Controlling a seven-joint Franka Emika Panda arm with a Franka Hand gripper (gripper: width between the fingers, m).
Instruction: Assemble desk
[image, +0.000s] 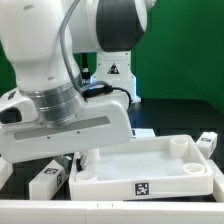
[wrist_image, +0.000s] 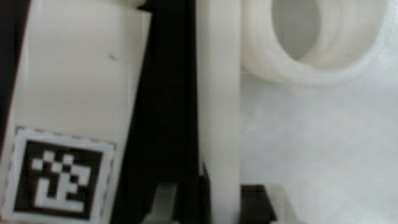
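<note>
White plastic all over. We see the tabletop (image: 160, 168) down at 4 o'clock in the exterior view, with one leg (image: 47, 180) at 8 o'clock and a second leg (image: 207, 143) at 3. The gripper (image: 88, 158) sits at the tabletop's 9 o'clock rim, and the fingers are pinching it.

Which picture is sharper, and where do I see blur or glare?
Exterior view: even light, fairly sharp; the tag on the tabletop is clear, though the white arm is bright with little detail. Wrist view: too near, so the round socket and a tag are soft, and the white plastic looks washed out.
</note>
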